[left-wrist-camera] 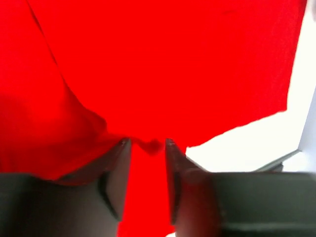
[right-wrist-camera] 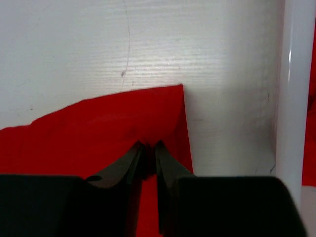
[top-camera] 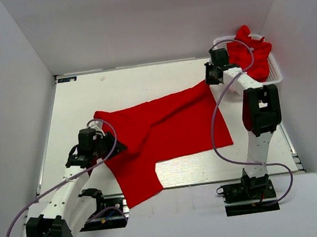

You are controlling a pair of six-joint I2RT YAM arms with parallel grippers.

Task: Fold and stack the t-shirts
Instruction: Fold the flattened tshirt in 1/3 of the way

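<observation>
One red t-shirt (top-camera: 165,129) lay spread out on the white counter (top-camera: 87,98), running from the near left up toward the far right. One of its corners reached almost to the white mesh basket (top-camera: 278,75) in the far right corner. More red t-shirts (top-camera: 254,50) sat heaped in that basket, bunched up and spilling above its rim. The jaws of the left arm (top-camera: 68,183) were down at the near-left edge of the spread shirt. From the left wrist view they stood apart with a clear gap, and a small ruck of cloth (left-wrist-camera: 148,145) lay between the tips, so they looked open rather than clamped. The jaws of the right arm (top-camera: 261,112) were at the shirt's far-right corner (right-wrist-camera: 175,94), which was raised off the counter just beside the basket wall (right-wrist-camera: 291,98). Those jaws were drawn almost together, with only a thin slit between them right at the cloth's edge. I could not tell whether they were pinching the fabric or had let it go. The shirt showed soft creases and a fold across its middle.
</observation>
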